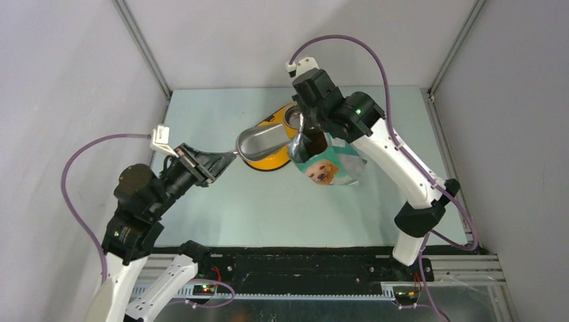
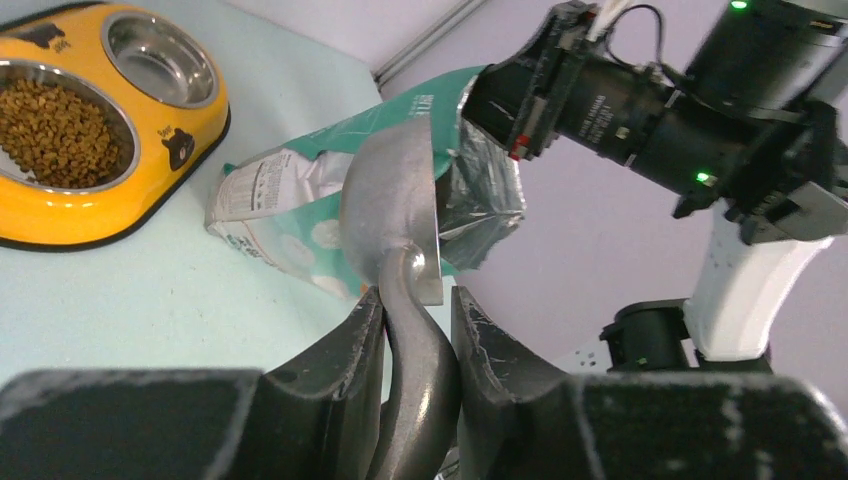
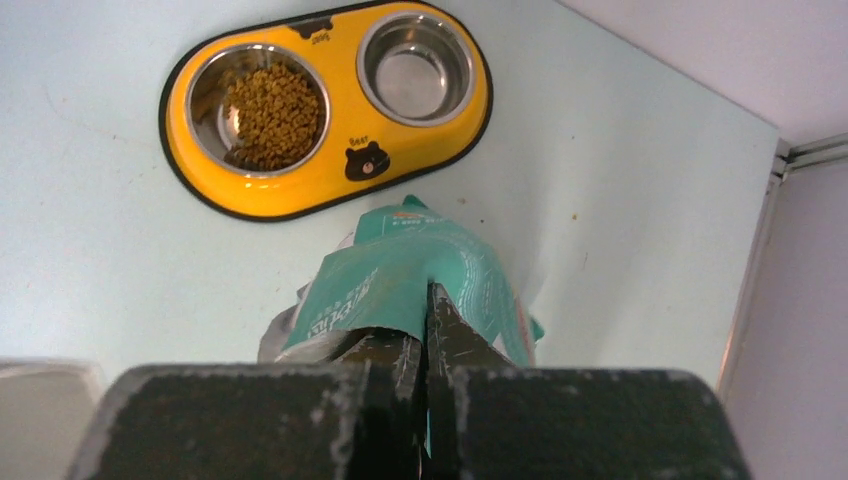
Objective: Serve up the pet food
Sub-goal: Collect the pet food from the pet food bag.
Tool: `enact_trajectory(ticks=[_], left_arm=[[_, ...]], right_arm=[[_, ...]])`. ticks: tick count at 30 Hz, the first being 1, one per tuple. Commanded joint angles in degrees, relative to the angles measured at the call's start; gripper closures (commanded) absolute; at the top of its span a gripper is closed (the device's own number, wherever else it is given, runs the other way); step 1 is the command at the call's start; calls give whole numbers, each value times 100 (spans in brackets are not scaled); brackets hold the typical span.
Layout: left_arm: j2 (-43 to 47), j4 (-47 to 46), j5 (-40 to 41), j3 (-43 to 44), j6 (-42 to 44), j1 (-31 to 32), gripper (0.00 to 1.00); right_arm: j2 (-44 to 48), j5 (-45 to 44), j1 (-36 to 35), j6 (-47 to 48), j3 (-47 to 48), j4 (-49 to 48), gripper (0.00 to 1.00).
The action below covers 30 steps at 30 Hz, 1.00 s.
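The left gripper (image 2: 412, 305) is clamped tight on the curved handle of the grey metal scoop (image 2: 392, 195). The scoop's long axis runs straight out from it toward the centre of the top view. Its nose sits just beside the gaping mouth of the teal-and-white foil bag with the golden dog print (image 1: 327, 166). The right gripper (image 3: 425, 320) is pinched closed on the bag's top edge.

From above the scoop looks empty. The small brown dry kibble (image 3: 272, 115) sits in one steel cup of the yellow two-cup pet dish (image 3: 330, 190), upper left in the left wrist view. The other cup's bare. I reckon a refill is just a short push forward, and that's the left arm's job.
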<state>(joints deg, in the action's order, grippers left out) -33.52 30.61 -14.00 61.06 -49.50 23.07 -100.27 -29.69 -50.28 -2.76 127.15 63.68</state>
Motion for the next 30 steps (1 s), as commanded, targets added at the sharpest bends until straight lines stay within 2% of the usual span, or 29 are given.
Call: enact_trajectory(ticks=[1,5,8,11,15,17,23,30], left_arm=[[196,53,346,422,51,-16,100],[225,193,434,635,54,-19,100],[227,267,497,695,13,-19,100],[184,278,451,698,-55,-16,100],[9,285,287,699,-168,-16,100],[-139,375,124,735,-219,-21,100],[-455,811,-108,751,-297,24,100],[-695,2052,553,921,-159,30,100]], right_arm=[[-203,-831,-80,-87,1160,-899,100],[-313,-1314,-59,-267,1391,-944,100],[-244,-1277,-63,-423,1380,-978,100],[114,-636,-91,-536,698,-1166,100],[556,-298,-312,-833,-543,-1717,100],[603,-246,-450,-974,-806,-1874,100],[350,-702,-860,-1020,-681,-2062,100],[204,-1287,-1242,-868,-821,-2588,100]])
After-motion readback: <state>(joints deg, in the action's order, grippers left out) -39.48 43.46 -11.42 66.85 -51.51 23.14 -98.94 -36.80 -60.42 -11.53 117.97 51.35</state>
